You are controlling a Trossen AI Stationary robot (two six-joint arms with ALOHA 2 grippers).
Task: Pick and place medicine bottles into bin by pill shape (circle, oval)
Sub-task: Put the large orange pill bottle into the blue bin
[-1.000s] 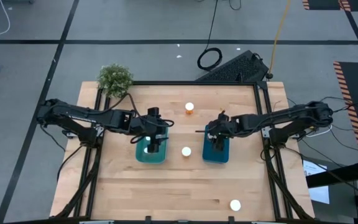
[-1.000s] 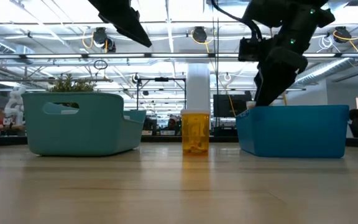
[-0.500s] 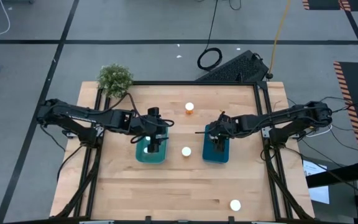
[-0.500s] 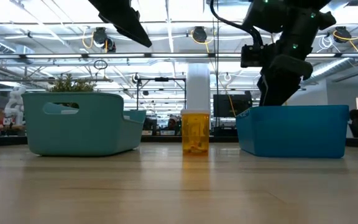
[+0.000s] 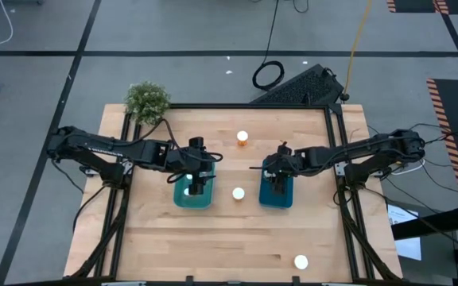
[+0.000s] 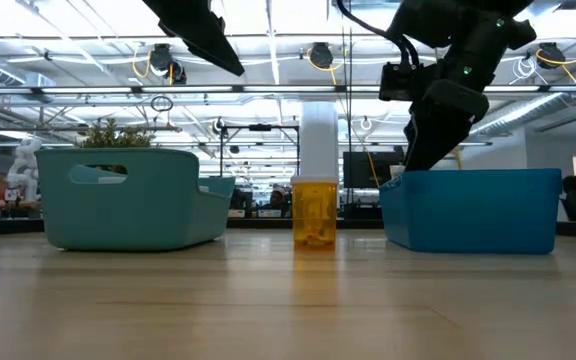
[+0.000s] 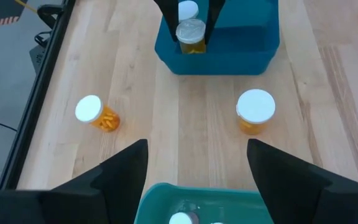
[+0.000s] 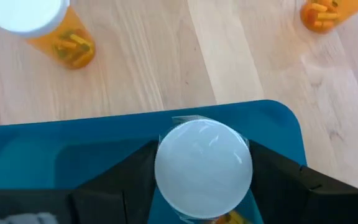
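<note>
Right wrist view: my right end effector (image 8: pixel 204 199) grips a white-capped medicine bottle (image 8: pixel 203 168) just above the blue bin (image 8: pixel 73 155), fingers clamped on both its sides. Past the bin's rim, two more bottles stand on the desk (image 8: pixel 166 56). In the high view, a bottle (image 5: pixel 238 193) stands between the blue bin and the teal bin (image 5: pixel 183 199), another (image 5: pixel 242 138) farther back, one (image 5: pixel 300 261) near the front edge. My left end effector (image 7: pixel 197 168) hangs spread wide above the teal bin.
</note>
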